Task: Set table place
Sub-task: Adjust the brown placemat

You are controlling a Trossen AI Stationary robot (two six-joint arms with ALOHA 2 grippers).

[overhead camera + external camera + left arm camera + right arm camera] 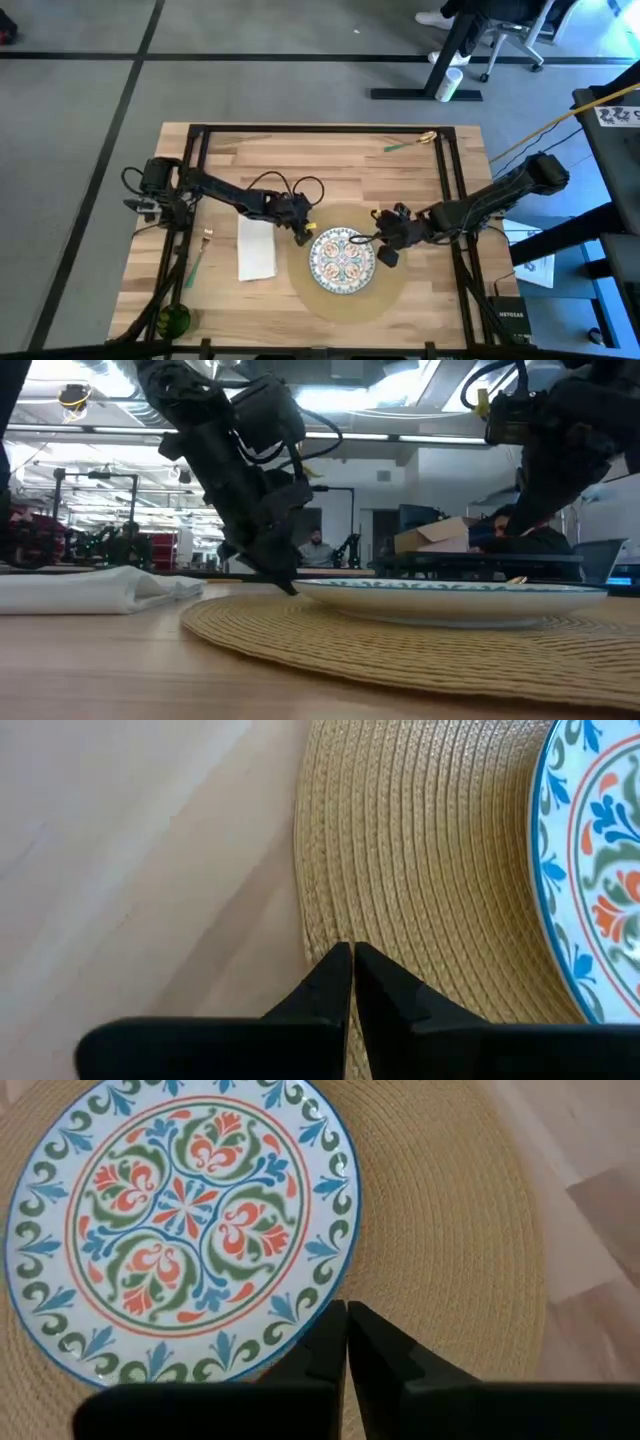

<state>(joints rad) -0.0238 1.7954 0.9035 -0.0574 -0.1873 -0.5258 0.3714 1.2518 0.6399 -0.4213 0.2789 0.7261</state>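
Note:
The round tan placemat [345, 290] lies flat on the wooden table [300, 160], toward its near edge. A patterned plate [342, 258] rests on the placemat. My left gripper [303, 236] is shut and low at the placemat's left border [320, 870], just left of the plate's rim [330, 588]. My right gripper [386, 252] is also shut. It hovers over the plate's right rim [300, 1315], raised clear of the plate in the low view. My left gripper points its shut fingertips [338, 960] slanting down from the table's left at the placemat's left border [318, 935]. In the low view the tips [290, 586] reach down to the mat beside the plate. I cannot tell whether they touch it.
A white folded napkin [257, 248] lies left of the placemat. A fork [203, 245] and a green object [176, 318] lie farther left. A green-handled utensil [405, 144] lies near the far edge. The black frame bars [448, 190] run along the table's sides.

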